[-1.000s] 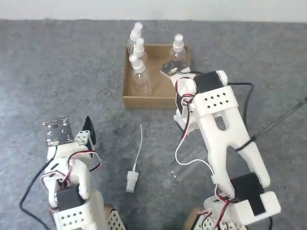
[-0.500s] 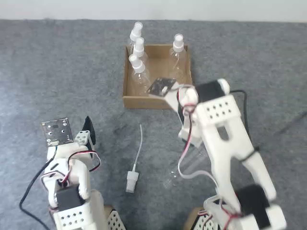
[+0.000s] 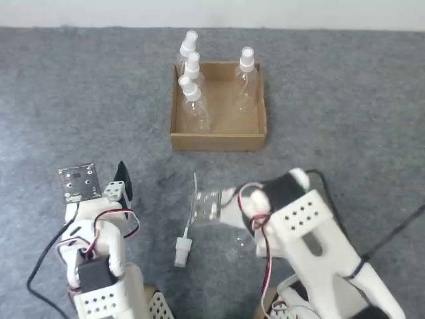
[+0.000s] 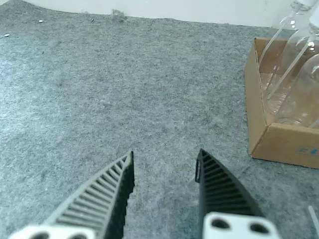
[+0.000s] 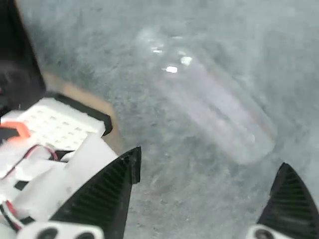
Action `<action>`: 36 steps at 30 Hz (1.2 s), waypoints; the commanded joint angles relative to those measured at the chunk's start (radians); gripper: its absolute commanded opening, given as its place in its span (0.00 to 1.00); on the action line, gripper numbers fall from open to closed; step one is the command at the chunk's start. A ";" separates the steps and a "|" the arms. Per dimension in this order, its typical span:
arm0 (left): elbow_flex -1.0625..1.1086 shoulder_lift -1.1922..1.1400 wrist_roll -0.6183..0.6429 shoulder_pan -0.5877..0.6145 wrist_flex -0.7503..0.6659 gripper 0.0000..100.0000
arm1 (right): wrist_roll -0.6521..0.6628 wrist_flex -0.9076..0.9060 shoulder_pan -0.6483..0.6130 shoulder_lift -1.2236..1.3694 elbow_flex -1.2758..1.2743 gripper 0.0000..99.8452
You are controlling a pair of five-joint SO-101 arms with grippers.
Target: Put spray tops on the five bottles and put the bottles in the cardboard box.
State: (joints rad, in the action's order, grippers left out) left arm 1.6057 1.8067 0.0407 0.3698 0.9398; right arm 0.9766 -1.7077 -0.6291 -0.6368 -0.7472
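Since it has no job yet, the left end effector (image 4: 164, 157) hovers half open at 8 o'clock above the worktop (image 3: 80, 100). 1 spray top (image 3: 182, 250) lies at 6 o'clock. The right end effector (image 5: 209, 167), spread wide, hangs over the bare bottle (image 5: 209, 104) beside it, likely to grab it. Its wrist view shows that bottle plainly, while from above the arm covers most of it. At 12 o'clock, the cardboard box (image 3: 219, 141) holds 4 topped bottles (image 3: 194, 100).

L hand (image 4: 165, 155): fingers apart, above grey tabletop (image 4: 124, 79). Ahead, well apart from hand: cardboard box (image 4: 274, 142) w/ clear bottles (image 4: 299, 89) standing inside.
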 commanded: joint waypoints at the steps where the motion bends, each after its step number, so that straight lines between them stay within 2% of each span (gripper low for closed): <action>1: -0.013 0.017 0.011 0.003 -0.017 0.19 | 0.097 0.102 -0.036 -0.050 -0.068 0.36; 6: -0.013 0.017 0.011 0.003 -0.017 0.19 | 0.170 0.268 -0.065 -0.042 -0.187 0.36; 15: -0.013 0.017 0.011 0.003 -0.017 0.19 | 0.169 0.611 -0.054 -0.041 -0.405 0.36; 19: -0.013 0.017 0.011 0.003 -0.017 0.19 | 0.158 0.634 0.001 -0.042 -0.414 0.24; 23: -0.013 0.017 0.011 0.003 -0.017 0.19 | 0.083 0.650 0.097 -0.053 -0.411 0.16; 29: -0.013 0.017 0.011 0.003 -0.017 0.19 | -0.060 0.648 0.196 -0.053 -0.373 0.16; 33: -0.013 0.017 0.011 0.003 -0.017 0.19 | -0.173 0.647 0.205 -0.045 -0.347 0.16; 36: -0.013 0.017 0.011 0.003 -0.017 0.19 | -0.199 0.647 0.200 -0.042 -0.345 0.19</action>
State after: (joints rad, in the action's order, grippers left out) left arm 1.6057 1.8067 0.0407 0.3698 0.9398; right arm 0.8109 -1.0648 -0.4373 -0.6628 -1.1630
